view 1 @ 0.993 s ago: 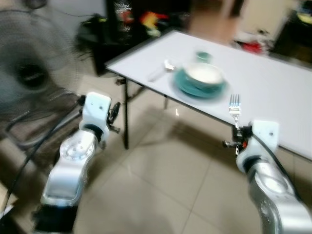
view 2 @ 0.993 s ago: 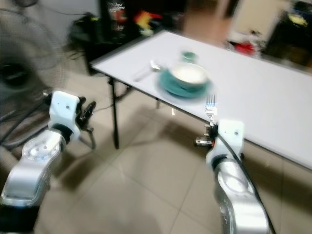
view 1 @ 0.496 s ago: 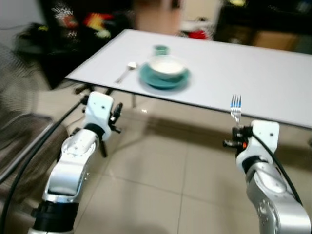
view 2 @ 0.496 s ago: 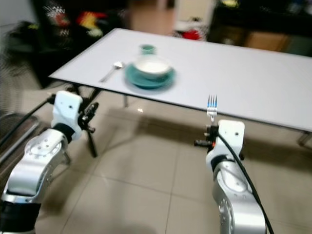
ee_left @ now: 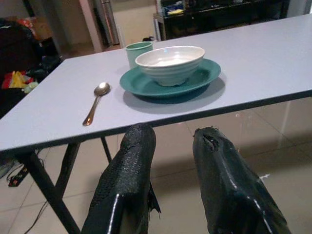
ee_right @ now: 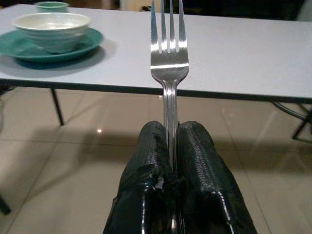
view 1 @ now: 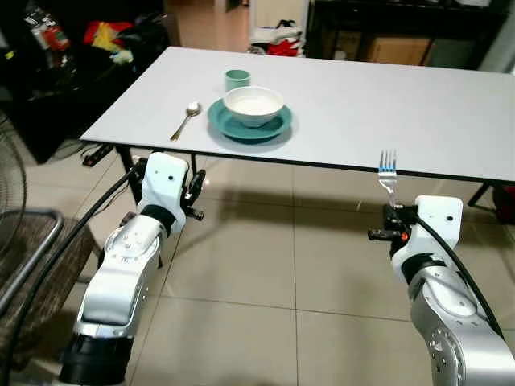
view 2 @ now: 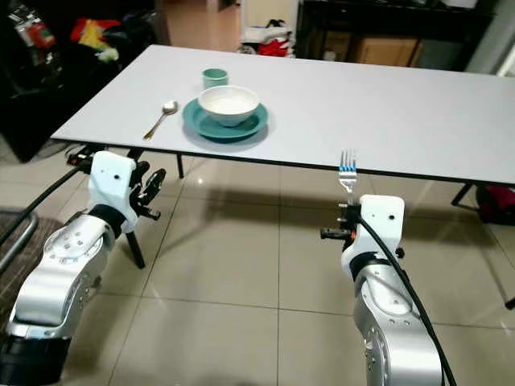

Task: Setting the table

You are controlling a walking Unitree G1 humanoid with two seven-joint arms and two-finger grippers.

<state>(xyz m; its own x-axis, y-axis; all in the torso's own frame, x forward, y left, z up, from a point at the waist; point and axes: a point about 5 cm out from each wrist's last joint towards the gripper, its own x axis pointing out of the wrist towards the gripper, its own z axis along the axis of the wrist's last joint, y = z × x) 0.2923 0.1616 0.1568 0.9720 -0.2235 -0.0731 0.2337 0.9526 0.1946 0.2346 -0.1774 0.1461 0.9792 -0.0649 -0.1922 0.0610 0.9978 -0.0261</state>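
Observation:
A white table (view 1: 418, 112) stands ahead of me. On its left part a white bowl (view 1: 253, 104) sits in a teal plate (view 1: 278, 128), with a teal cup (view 1: 236, 79) behind it and a spoon (view 1: 186, 119) to its left. My right gripper (ee_right: 170, 146) is shut on a silver fork (view 1: 388, 171), tines up, held above and just in front of the table's near edge. My left gripper (ee_left: 173, 141) is open and holds nothing, above table height in front of the table's left corner.
Tiled floor (view 1: 322, 273) lies under and before the table. A dark metal chair frame (view 1: 32, 241) and cables sit at my left. Dark furniture (view 1: 386, 32) and coloured clutter (view 1: 105, 36) stand behind the table.
The camera has swung so the table now sits square ahead and sharp. Both arms keep their pose, and the fork stays in the right gripper.

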